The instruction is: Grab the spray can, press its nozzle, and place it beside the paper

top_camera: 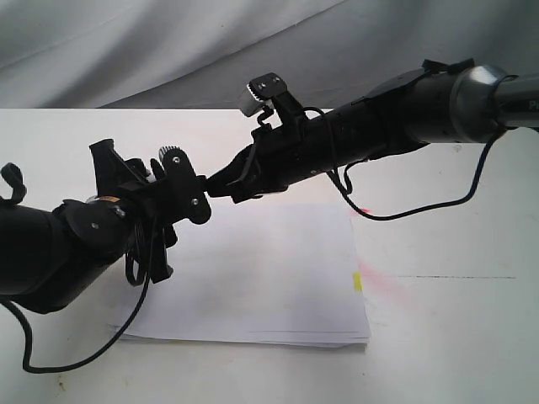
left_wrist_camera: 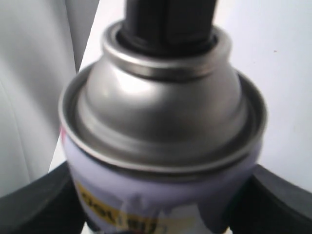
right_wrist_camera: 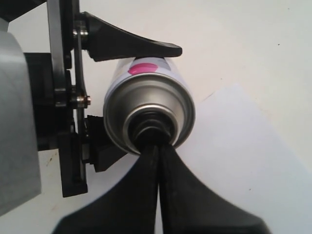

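End effectors: L (right_wrist_camera: 122,97) clamps can (left_wrist_camera: 161,107), R (right_wrist_camera: 157,146) touches nozzle (right_wrist_camera: 146,124).

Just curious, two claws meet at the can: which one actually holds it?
The left gripper: its fingers clamp the sides of the spray can. The right gripper, shut, only touches the nozzle.

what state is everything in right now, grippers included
left gripper: shut on the spray can
right gripper: shut, tips against the nozzle
spray can: held up off the table
nozzle: no spray visible, cannot tell if it is pressed in
paper: lying flat on the table
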